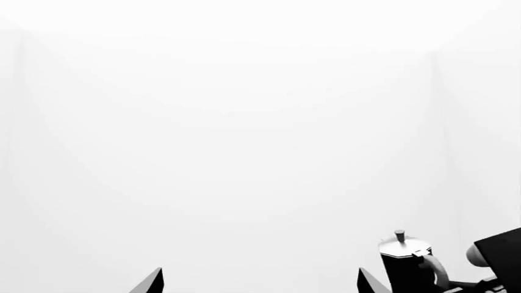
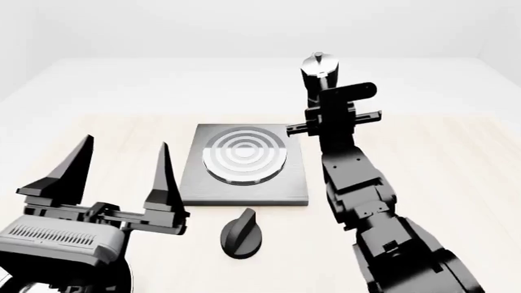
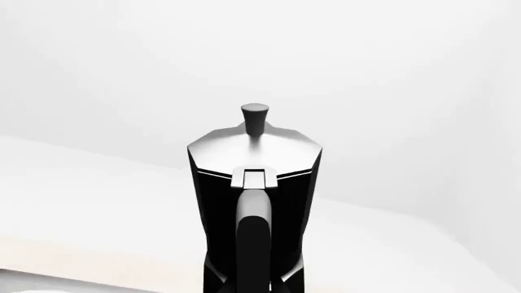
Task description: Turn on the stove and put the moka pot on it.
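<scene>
Head view gives us the clearest layout, so we take the stove as our landmark. It is a flat dark-grey square slab lying on the pale table, with a burner of concentric silver rings in its middle. Just in front of the stove, on the side near our body, sits the small round black knob, a little apart from the slab's edge.

In the air near the stove's far right corner our right gripper holds the moka pot, upright, with its silver lid and lid knob on top. It is not on the burner. Our right arm reaches along the right side of the stove up to the pot, and the right gripper is at the pot's lower body. In the right wrist view the moka pot fills the middle, its black handle turned toward the camera, but the fingers are not visible there, though this pincer is pinching the pot.

Our left gripper hovers to the left of the stove, its two pointed fingers spread wide, with nothing between them. In the left wrist view the fingertips are also apart, and the moka pot appears small and far.
</scene>
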Robot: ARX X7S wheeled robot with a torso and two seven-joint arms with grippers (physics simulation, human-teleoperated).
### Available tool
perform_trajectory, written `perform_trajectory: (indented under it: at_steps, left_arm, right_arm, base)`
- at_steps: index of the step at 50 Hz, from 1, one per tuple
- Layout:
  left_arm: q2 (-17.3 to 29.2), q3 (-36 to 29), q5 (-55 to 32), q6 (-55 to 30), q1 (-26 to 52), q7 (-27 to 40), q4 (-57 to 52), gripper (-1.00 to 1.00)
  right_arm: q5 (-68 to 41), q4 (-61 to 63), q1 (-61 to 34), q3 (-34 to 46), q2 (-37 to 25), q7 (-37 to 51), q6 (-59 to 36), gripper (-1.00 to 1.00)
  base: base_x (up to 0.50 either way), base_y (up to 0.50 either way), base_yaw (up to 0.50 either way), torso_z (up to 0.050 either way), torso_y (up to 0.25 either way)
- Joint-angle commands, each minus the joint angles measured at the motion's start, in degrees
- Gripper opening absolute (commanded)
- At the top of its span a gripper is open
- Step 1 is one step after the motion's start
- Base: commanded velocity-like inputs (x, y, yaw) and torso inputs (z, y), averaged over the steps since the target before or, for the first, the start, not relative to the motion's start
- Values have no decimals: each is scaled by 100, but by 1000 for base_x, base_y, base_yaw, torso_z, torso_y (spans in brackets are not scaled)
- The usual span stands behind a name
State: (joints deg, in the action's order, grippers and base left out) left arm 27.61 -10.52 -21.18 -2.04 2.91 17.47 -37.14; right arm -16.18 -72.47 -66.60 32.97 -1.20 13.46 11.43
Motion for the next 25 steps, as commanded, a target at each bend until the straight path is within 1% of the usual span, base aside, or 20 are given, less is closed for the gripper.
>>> perform_trajectory:
  at_steps: [1,9,14,20,25]
  left_arm:
    - [-27,-54,7,36,20,-25,111,100]
    - [-34,-69,2,76,13,-41,182,100]
    - [-21,-52,1,100,-23,-34,199,100]
    - [-30,-64,2,119,-13,-32,215,100]
    - [-25,-68,-21,104,-3,-24,185,100]
  right_arm:
    - [-1899,-41,-300,1916,118,76,377,-100]
    - [-3909,321,-180,3274,118,118,737,-100]
    - [-4792,443,-149,4173,119,231,966,-100]
    - [-5471,654,7,4977,119,337,1309,-100]
    - [-5761,875,-132,5317,119,426,1231,-100]
  base:
    - [0,0,0,0,0]
    - [0,0,0,0,1]
    - [0,0,0,0,2]
    - [0,0,0,0,0]
    - [0,0,0,3,2]
